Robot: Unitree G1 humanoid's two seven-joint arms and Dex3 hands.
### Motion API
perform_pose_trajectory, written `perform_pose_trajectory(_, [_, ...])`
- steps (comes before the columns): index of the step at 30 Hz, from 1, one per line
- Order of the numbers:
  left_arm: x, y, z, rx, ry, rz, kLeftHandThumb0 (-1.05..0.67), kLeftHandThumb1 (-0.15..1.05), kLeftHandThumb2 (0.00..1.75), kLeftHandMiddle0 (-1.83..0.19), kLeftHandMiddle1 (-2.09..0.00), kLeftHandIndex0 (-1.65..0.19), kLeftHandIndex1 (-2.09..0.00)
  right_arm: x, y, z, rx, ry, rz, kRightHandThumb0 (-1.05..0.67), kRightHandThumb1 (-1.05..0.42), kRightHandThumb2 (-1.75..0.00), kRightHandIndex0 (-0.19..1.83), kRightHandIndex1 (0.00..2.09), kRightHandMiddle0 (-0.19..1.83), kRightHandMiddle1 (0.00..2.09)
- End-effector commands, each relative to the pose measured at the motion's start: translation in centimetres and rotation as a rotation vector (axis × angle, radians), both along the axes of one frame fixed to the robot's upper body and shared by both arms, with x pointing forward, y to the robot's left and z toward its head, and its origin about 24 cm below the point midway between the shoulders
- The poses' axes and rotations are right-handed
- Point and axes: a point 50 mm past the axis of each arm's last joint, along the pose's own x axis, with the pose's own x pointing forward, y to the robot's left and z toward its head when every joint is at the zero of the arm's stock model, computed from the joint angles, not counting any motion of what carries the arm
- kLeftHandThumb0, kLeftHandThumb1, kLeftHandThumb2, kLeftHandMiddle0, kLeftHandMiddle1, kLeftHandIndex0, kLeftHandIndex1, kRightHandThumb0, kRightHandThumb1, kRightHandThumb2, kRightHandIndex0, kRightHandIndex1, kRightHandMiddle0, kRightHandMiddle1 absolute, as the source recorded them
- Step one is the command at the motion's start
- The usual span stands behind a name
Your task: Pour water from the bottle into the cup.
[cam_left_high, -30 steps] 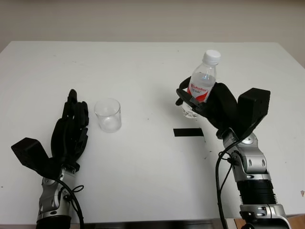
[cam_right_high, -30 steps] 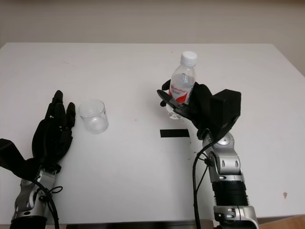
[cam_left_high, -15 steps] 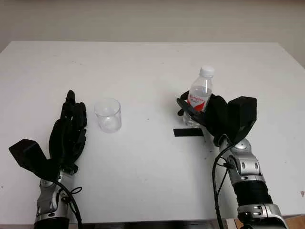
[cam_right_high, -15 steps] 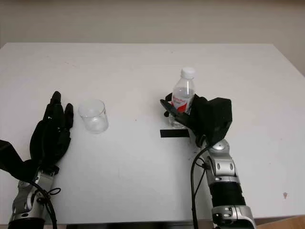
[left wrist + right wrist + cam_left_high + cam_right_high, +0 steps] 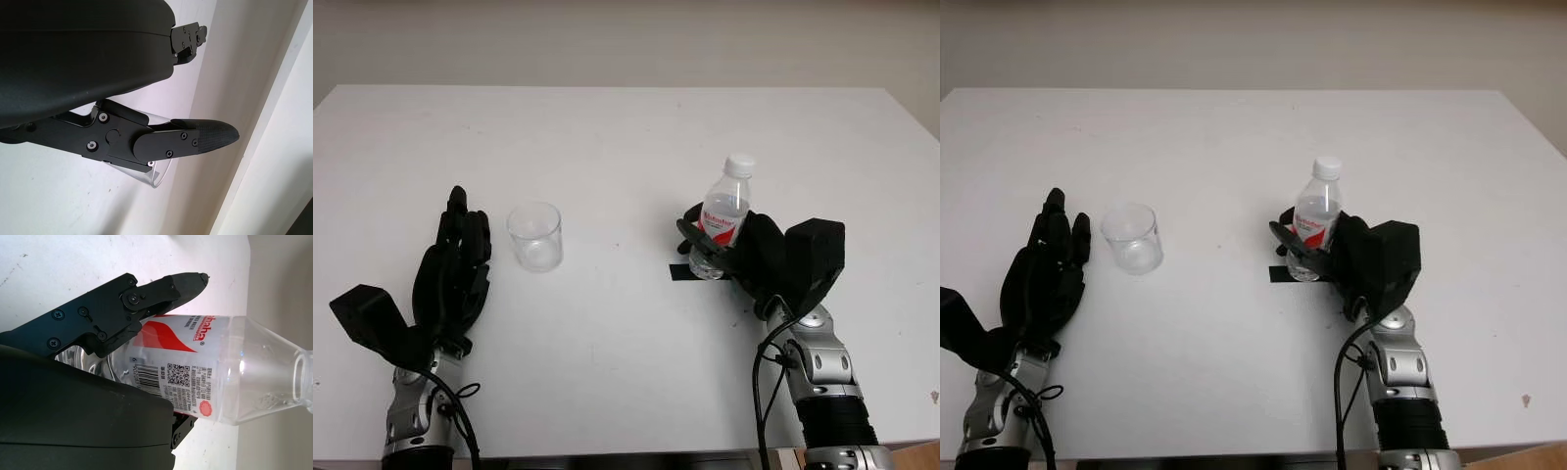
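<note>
Bright, even light; soft shadows; wrist views sharp

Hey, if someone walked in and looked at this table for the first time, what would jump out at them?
The clear water bottle with its red label and white cap, upright on the right side of the white table, gripped by the black right hand. Next, the empty clear cup standing left of centre, with the open left hand just beside it.
</note>
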Motion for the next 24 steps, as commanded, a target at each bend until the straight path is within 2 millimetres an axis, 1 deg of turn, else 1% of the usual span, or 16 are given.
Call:
perform_pose_trajectory(1, [-0.5,0.4,-0.3,0.01,0.015,0.003,-0.73,1.05,0.46,0.19,-0.05,0.18,-0.05,0.0,-0.1,-0.4,-0.016,0.021,-0.002,-0.36,-1.05,-0.31,1.49,2.09,1.05,2.09])
perform_pose_trajectory(7, [-0.4,0.6,-0.3,0.011,0.018,0.0,-0.73,1.05,0.48,0.19,-0.05,0.17,-0.06,0.0,-0.1,-1.0,-0.04,0.02,0.011,-0.32,-1.05,-0.32,1.37,2.09,0.96,2.09])
perform_pose_trajectory(10, [-0.4,0.6,-0.3,0.011,0.019,-0.004,-0.73,1.05,0.47,0.19,-0.05,0.17,-0.06,0.0,-0.2,-1.3,-0.039,0.023,0.025,-0.32,-1.05,-0.32,1.34,2.09,0.92,2.09])
perform_pose_trajectory(12, [-0.4,0.7,-0.3,0.013,0.019,-0.004,-0.73,1.05,0.47,0.19,-0.05,0.18,-0.05,0.0,-0.1,-1.5,-0.052,0.017,0.037,-0.36,-1.05,-0.22,1.02,2.09,0.83,2.09])
perform_pose_trajectory(13, [-0.4,0.7,-0.3,0.014,0.019,-0.003,-0.73,1.05,0.47,0.19,-0.05,0.17,-0.05,0.0,-0.1,-1.6,-0.057,0.014,0.039,-0.41,-1.04,-0.14,0.77,2.09,0.61,2.09])
perform_pose_trajectory(15, [-0.5,0.7,-0.3,0.015,0.02,0.0,-0.73,1.05,0.47,0.19,-0.05,0.17,-0.06,0.0,0.0,-1.6,-0.074,0.006,0.055,-0.48,-1.03,-0.08,0.48,2.09,0.38,2.09])
perform_pose_trajectory(16, [-0.5,0.8,-0.3,0.016,0.021,0.002,-0.73,1.05,0.47,0.18,-0.05,0.17,-0.06,0.0,0.0,-1.6,-0.102,-0.002,0.076,-0.54,-1.0,-0.06,0.19,1.96,0.19,1.97])
perform_pose_trajectory(17, [-0.5,0.8,-0.3,0.017,0.022,0.003,-0.73,1.05,0.47,0.18,-0.06,0.16,-0.06,-0.1,0.0,-1.6,-0.124,-0.01,0.095,-0.61,-0.99,-0.06,-0.03,1.62,-0.02,1.72])
perform_pose_trajectory(18, [-0.5,0.8,-0.3,0.02,0.023,0.004,-0.73,1.05,0.47,0.17,-0.06,0.16,-0.06,-0.3,0.0,-1.6,-0.135,-0.015,0.108,-0.63,-0.98,-0.05,-0.1,1.36,-0.08,1.53])
perform_pose_trajectory(20, [-0.5,0.9,-0.3,0.023,0.024,0.003,-0.73,1.05,0.48,0.17,-0.06,0.16,-0.06,-0.6,0.0,-1.7,-0.128,-0.025,0.115,-0.66,-0.96,-0.05,-0.17,0.92,-0.16,1.17])
perform_pose_trajectory(21, [-0.5,0.9,-0.3,0.019,0.026,0.004,-0.73,1.05,0.47,0.17,-0.06,0.16,-0.06,-0.8,-0.1,-1.8,-0.115,-0.029,0.109,-0.65,-0.96,-0.05,-0.17,0.8,-0.17,1.04])
perform_pose_trajectory(24, [-0.6,1.1,-0.3,0.019,0.026,0.005,-0.73,1.05,0.47,0.17,-0.06,0.16,-0.06,-1.6,-0.3,-2.3,-0.087,-0.03,0.073,-0.64,-0.95,-0.05,-0.15,0.57,-0.15,0.8])
